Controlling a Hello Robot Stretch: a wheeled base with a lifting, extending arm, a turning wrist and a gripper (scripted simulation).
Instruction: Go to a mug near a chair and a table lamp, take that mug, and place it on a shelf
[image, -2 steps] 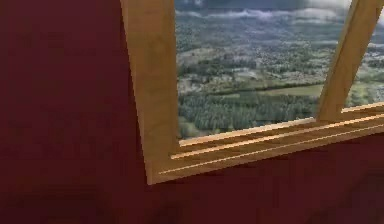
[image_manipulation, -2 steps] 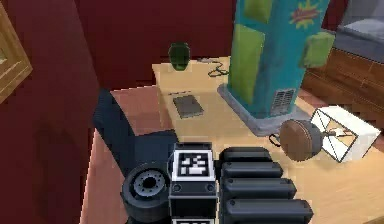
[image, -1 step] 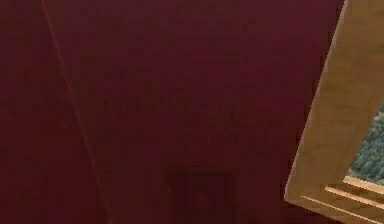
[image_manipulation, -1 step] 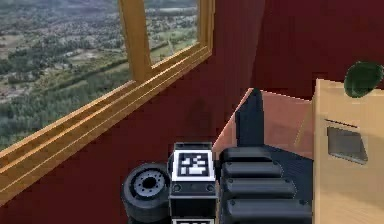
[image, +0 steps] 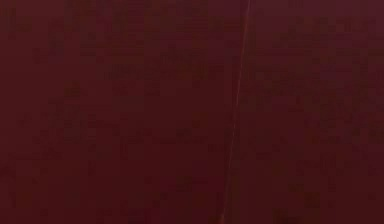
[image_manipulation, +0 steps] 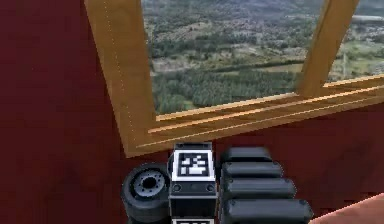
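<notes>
**Item 1, mug.** Location cannot be told from these views. Judged rigid, fairly light, smooth-glazed and so somewhat slippery, and breakable if knocked or dropped. Best taken across the body below the rim, or by the handle if it faces the fingers.

**Item 2, gripper** (image_manipulation: 147, 192). A dark round body at the arm side view's bottom edge, just left of 1 white marker (image_manipulation: 192, 165). The fingers cannot be made out, so neither their spread nor whether they hold anything can be told.

**Item 3, arm** (image_manipulation: 262, 185). Stacked dark segments, cut off by the bottom edge.

**Item 4, surroundings.** A dark red wall (image: 120, 110) stands close ahead, with 1 faint upright seam (image: 240, 100). To the side, a wooden window frame (image_manipulation: 125, 80) looks out on a green landscape (image_manipulation: 230, 50).
</notes>
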